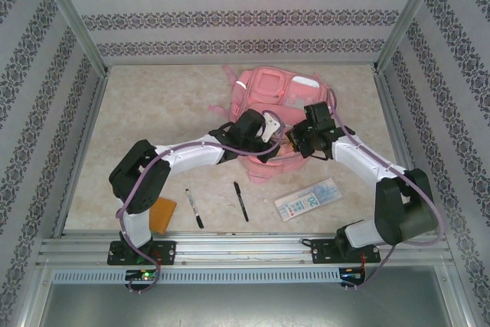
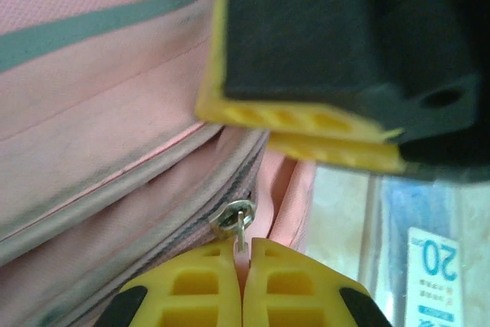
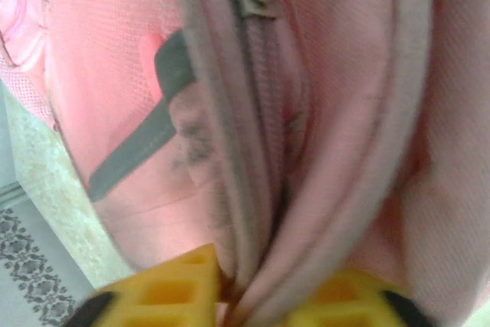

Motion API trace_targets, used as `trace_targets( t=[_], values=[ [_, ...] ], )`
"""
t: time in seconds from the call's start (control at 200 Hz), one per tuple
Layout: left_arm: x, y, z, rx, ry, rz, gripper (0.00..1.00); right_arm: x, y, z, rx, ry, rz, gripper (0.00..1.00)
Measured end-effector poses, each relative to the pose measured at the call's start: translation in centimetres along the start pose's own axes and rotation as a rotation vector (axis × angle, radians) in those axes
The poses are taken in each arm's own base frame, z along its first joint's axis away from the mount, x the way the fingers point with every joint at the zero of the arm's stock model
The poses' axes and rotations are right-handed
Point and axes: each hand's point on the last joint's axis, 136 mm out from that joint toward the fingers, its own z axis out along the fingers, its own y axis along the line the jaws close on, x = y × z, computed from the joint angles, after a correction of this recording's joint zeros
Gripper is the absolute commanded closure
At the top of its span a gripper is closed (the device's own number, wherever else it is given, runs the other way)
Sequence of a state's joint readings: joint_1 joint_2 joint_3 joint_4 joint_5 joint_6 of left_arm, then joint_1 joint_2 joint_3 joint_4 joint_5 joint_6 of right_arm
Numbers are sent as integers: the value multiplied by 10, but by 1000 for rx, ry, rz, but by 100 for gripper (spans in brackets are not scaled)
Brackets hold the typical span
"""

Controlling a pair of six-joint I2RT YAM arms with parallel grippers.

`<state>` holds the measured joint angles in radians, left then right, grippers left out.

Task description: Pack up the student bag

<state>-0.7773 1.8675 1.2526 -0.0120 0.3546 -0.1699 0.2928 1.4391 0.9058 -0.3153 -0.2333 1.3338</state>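
top view: the student bag (image 1: pixel 279 101) lies on the far middle of the table (image 1: pixel 153 112), its near end covered by both arms. the left gripper (image 1: pixel 269 129) and right gripper (image 1: pixel 297 142) meet over that end, and their fingertips are hard to make out here. left wrist view: the left gripper (image 2: pixel 243 266), fingers pressed together, pinches the metal zip pull (image 2: pixel 237 223), whose tab is mostly hidden between the yellow pads. the right gripper (image 2: pixel 306 124) is blurred above it. right wrist view: the right gripper (image 3: pixel 256 296), cut off at the bottom edge, nips a fold of the bag's pink fabric beside the zipper; focus is soft. near the arm bases lie a pen (image 1: pixel 194 207), a second pen (image 1: pixel 240 201), a printed packet marked 20 (image 1: pixel 308 199) and an orange item (image 1: pixel 162 214) too small to identify.
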Motion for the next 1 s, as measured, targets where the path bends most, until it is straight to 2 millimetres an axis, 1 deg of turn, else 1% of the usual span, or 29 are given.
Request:
trace_targets(
  t=[0.08,0.15,0.215,0.29,0.36,0.395,0.435,0.44,0.455,0.525,0.58,0.64,0.709,0.784,0.844,0.879,0.924,0.944,0.979,0.999],
  values=[
    [7,8,-2,-17,4,13,100,-5,6,-5,-5,-8,-54,100],
    [11,19,-14,-34,-4,12,100,-10,7,-10,2,-2,-94,100],
    [13,40,-31,-63,-14,-5,100,-16,10,-15,-13,13,-128,100],
    [17,70,-52,-113,-16,-31,100,-29,17,-18,-44,36,-154,100],
    [18,94,-65,-157,-13,-40,100,-40,21,-15,-60,72,-172,79],
    [18,100,-68,-166,-16,-32,100,-44,23,-11,-62,93,-185,69],
    [18,102,-69,-165,-12,-26,100,-46,24,-6,-60,107,-199,61],
    [19,101,-69,-164,-11,-25,100,-46,24,-5,-59,110,-205,59],
    [19,101,-68,-163,-9,-25,100,-46,23,-4,-57,112,-209,58],
    [22,95,-67,-142,5,-30,100,-49,18,-1,-37,109,-199,48],
    [24,87,-63,-127,13,-34,100,-50,18,-5,-37,95,-182,43],
    [23,70,-58,-100,17,-30,100,-47,16,-12,-38,75,-146,39],
    [18,45,-48,-54,15,-18,100,-34,14,-21,-30,58,-105,38],
    [6,18,-37,9,3,-10,100,-9,12,-29,-19,57,-76,38],
    [-3,0,-28,53,-9,-5,100,8,8,-29,-14,60,-39,38],
    [-9,-10,-24,74,-21,-4,100,16,3,-27,-6,63,-18,38],
    [-12,-17,-21,90,-29,-10,100,19,-4,-23,16,56,12,40],
    [-12,-19,-20,96,-29,-13,100,20,-6,-20,24,53,27,43],
    [-10,-19,-18,100,-25,-24,100,19,-9,-17,35,48,53,51],
    [-9,-19,-17,102,-23,-28,100,19,-9,-15,40,46,53,59]
  ],
)
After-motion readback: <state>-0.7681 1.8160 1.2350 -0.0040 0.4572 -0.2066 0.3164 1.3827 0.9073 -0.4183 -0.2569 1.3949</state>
